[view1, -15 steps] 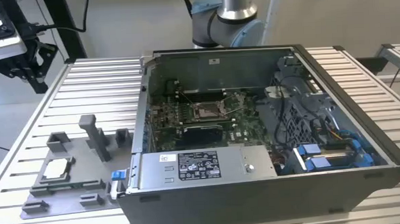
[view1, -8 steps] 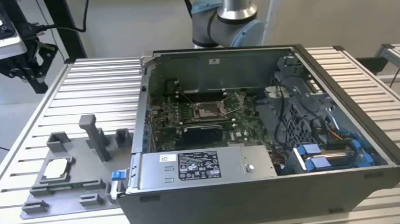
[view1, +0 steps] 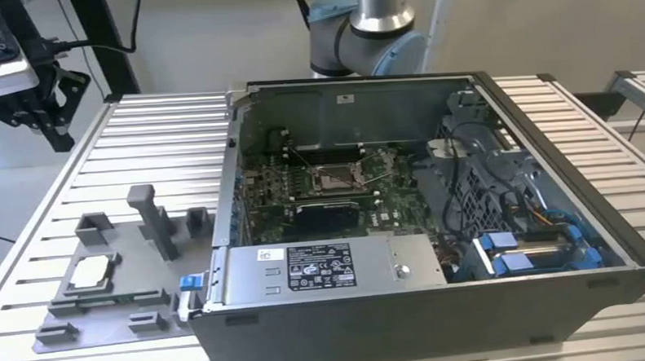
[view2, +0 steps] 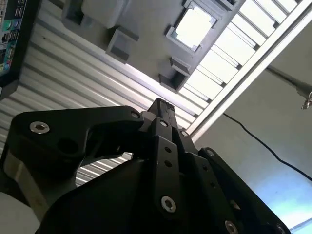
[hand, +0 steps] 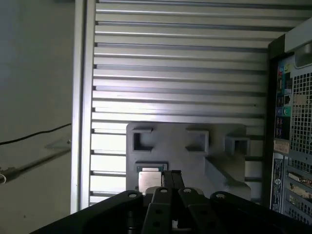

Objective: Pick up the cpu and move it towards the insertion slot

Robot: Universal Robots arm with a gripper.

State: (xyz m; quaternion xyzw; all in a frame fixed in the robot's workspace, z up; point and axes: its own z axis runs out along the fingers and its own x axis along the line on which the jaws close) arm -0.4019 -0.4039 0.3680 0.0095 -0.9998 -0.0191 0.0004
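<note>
One cpu (view1: pixel 92 274) lies in the fixture's (view1: pixel 143 307) square nest on the surface (view1: pixel 157 131); the slot (view1: pixel 335 177) sits inside the open case (view1: pixel 416 315). Pincer (view2: pixel 161 105) hangs above, fingers together, empty.

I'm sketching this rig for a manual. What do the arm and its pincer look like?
In the exterior view the arm is a silver metal tube set into rounded grey joints, one with a pale blue cap. In both wrist views the pincer is matte black. It is built of angular linked plates dotted with small silver screw heads and narrows to slim, straight tips.
</note>
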